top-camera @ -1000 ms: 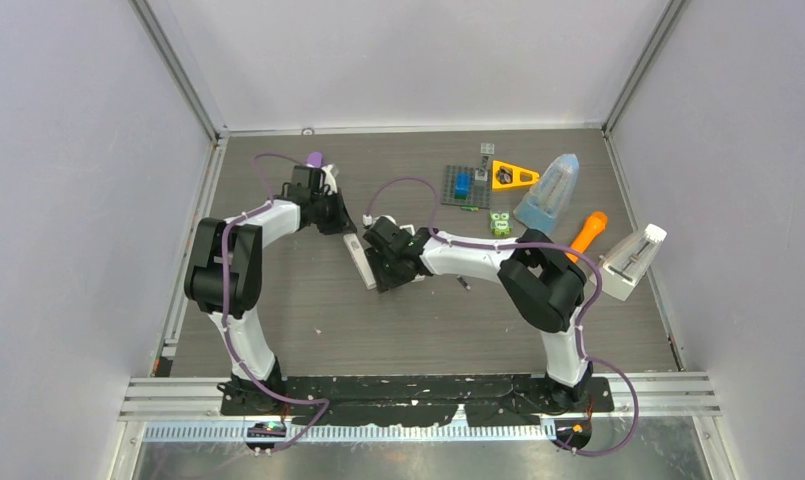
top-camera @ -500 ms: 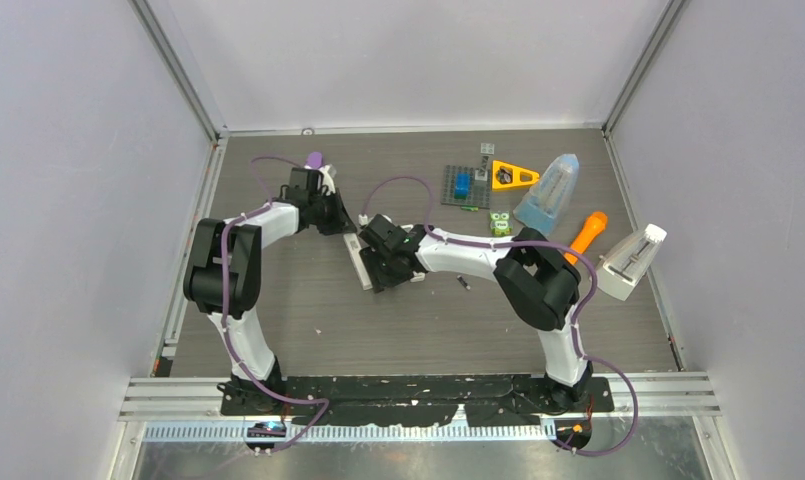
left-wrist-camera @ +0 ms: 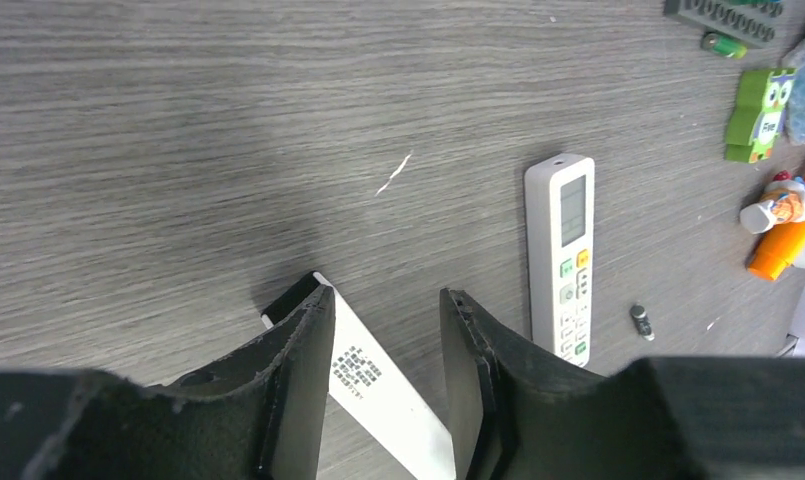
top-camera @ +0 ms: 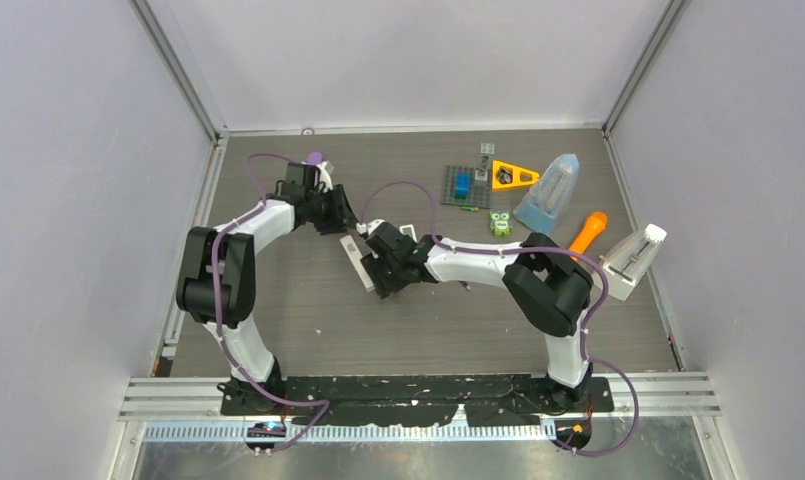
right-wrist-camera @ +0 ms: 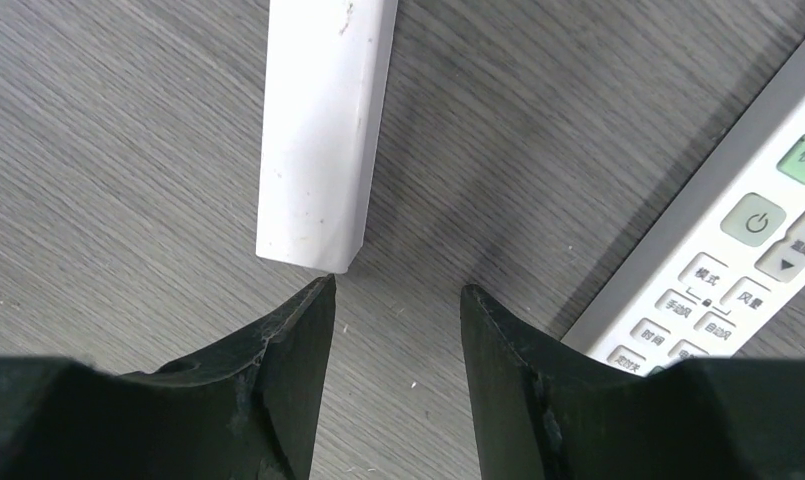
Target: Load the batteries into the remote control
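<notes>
A white remote control [left-wrist-camera: 388, 385] lies face down, label up, with a dark open end [left-wrist-camera: 288, 293]. My left gripper [left-wrist-camera: 386, 292] is open above it, one finger on each side. The same remote [top-camera: 356, 258] shows in the top view between both grippers. In the right wrist view its plain end [right-wrist-camera: 323, 130] lies just ahead of my open right gripper [right-wrist-camera: 398, 290], which has only bare table between its fingers. A second white remote [left-wrist-camera: 561, 260] lies button side up beside it, also visible to the right gripper's right [right-wrist-camera: 738, 250]. One blackish battery [left-wrist-camera: 640, 320] lies past that remote.
At the back right lie a grey baseplate [top-camera: 465, 187], a yellow triangle [top-camera: 513, 177], a green owl block [top-camera: 499, 224], a clear blue pack [top-camera: 550, 192], an orange carrot toy [top-camera: 588, 233] and a white pack [top-camera: 633, 260]. A small green cylinder [left-wrist-camera: 723, 43] lies by the baseplate.
My left gripper has gone from shut to open and risen a little over the face-down remote. The right gripper has opened a little wider and moved slightly to the front.
</notes>
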`<state>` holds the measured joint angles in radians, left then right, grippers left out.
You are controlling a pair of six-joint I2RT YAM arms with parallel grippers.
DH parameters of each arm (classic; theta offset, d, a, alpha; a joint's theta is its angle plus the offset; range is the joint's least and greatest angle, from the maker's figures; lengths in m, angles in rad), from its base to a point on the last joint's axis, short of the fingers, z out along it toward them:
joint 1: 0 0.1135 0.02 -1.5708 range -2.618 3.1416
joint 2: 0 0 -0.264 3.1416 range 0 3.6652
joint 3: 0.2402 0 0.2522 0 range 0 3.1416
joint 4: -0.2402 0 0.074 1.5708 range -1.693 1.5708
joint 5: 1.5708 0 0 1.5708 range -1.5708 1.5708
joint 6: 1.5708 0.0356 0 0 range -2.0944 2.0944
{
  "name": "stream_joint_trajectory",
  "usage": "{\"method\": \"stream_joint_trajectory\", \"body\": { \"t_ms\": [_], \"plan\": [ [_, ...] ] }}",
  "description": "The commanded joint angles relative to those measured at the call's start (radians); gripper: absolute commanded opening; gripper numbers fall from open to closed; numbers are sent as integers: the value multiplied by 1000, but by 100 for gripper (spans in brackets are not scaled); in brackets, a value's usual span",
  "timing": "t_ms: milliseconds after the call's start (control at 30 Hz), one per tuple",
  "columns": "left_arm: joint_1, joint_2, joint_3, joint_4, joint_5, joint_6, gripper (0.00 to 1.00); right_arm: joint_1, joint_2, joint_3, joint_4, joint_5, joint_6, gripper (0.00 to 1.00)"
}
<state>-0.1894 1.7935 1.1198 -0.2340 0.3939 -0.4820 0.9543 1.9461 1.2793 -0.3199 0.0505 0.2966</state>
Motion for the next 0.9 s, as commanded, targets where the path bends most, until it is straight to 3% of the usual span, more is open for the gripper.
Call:
{"method": "stream_joint_trajectory", "body": {
  "t_ms": [0, 400, 600, 867],
  "plan": [
    [0, -60, 53, -23, -5, 17, 46, 8, -69, -27, 47, 28, -25, 54],
    [0, 48, 168, -182, -85, 134, 49, 7, -87, -65, 83, 18, 8, 54],
    [1, 112, 219, -263, -58, 190, 49, 7, -89, -77, 97, 13, 15, 54],
    [0, 151, 250, -320, -8, 216, 28, 9, -70, -77, 123, 10, 47, 53]
  ]
}}
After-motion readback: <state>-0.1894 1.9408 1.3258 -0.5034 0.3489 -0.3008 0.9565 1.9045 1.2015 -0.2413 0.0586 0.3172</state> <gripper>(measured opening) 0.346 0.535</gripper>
